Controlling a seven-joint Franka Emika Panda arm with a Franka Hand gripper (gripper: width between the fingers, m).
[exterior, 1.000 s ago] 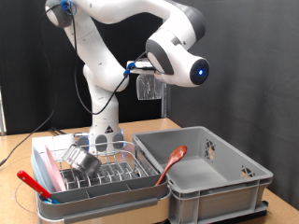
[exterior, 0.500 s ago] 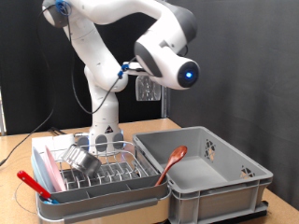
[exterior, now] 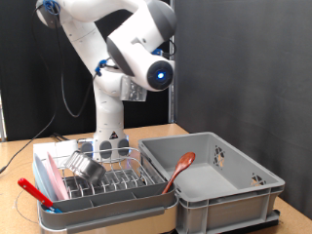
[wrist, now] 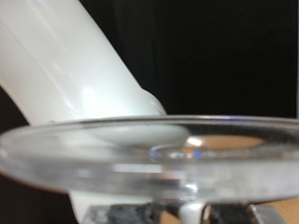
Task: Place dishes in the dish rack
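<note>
Arm has swung toward exterior view's left, carrying glass (exterior: 130,85) clamped in gripper (exterior: 134,86) high above rack (exterior: 102,185); bowl (exterior: 90,168) already racked, spoon (exterior: 179,172) in rack's cutlery holder.

A big white arm (exterior: 107,58) with round grey joints is seen. A blue light (exterior: 163,73) and thin cables (exterior: 68,93) are carried.

Your work surface is a wooden table (exterior: 29,152), bare wood showing at the exterior view's left. Directly on it you have the dish rack (exterior: 102,203) toward the left and the grey plastic crate (exterior: 219,185) just beside it on the right. The robot base (exterior: 109,136) stands behind the rack.
</note>
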